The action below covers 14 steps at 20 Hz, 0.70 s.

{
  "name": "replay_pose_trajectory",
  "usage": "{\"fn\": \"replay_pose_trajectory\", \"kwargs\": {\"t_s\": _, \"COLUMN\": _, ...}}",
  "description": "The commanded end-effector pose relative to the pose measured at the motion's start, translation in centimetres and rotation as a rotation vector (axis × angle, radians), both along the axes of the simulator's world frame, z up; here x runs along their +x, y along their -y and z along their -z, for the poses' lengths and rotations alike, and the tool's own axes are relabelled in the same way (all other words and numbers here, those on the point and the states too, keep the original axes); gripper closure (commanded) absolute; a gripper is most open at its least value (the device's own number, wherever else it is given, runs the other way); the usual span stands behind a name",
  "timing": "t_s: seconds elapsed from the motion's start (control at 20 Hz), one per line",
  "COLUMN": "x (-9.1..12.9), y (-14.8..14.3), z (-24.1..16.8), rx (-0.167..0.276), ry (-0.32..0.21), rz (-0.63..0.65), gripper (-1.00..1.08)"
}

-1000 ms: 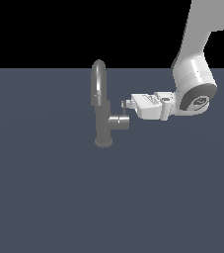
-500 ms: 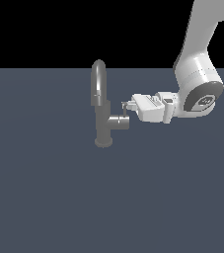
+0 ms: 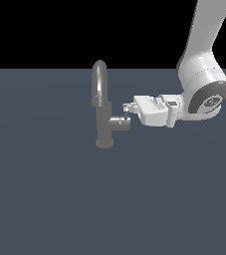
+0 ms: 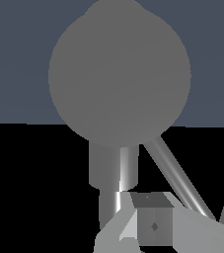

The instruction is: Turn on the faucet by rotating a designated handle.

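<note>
On the grey counter [image 3: 45,199] stands the faucet [image 3: 103,117]. The pincer [image 3: 126,110] sits against its side stub by the handle [image 4: 175,175]. How wide the pincer stands, I cannot tell.

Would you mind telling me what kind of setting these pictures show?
A bare simulated test scene, not a real kitchen: a lone grey faucet stands on a flat slate floor under black void, with the gripper at its side stub.
</note>
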<state>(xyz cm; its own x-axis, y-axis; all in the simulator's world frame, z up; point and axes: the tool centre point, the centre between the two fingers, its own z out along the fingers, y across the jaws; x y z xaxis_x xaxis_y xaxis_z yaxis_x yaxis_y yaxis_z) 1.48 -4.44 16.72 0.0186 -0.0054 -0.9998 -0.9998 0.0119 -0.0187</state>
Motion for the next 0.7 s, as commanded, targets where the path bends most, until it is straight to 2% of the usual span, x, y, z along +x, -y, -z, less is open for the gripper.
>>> {"fn": "replay_pose_trajectory", "kwargs": {"t_s": 0.0, "x": -1.4, "y": 0.1, "z": 1.0, "rx": 0.004, "ry": -0.015, "rz": -0.003, "gripper": 1.08}}
{"fn": "replay_pose_trajectory", "kwargs": {"t_s": 0.35, "x": -4.1, "y": 0.2, "z": 2.5, "rx": 0.005, "ry": -0.017, "rz": -0.004, "gripper": 1.08}}
{"fn": "replay_pose_trajectory", "kwargs": {"t_s": 0.4, "x": -4.1, "y": 0.2, "z": 2.5, "rx": 0.005, "ry": -0.017, "rz": -0.004, "gripper": 1.08}}
{"fn": "replay_pose_trajectory", "kwargs": {"t_s": 0.45, "x": -3.0, "y": -0.1, "z": 1.4, "rx": 0.002, "ry": 0.007, "rz": -0.004, "gripper": 1.08}}
{"fn": "replay_pose_trajectory", "kwargs": {"t_s": 0.65, "x": -3.8, "y": 0.0, "z": 4.1, "rx": 0.003, "ry": -0.002, "rz": -0.004, "gripper": 1.08}}
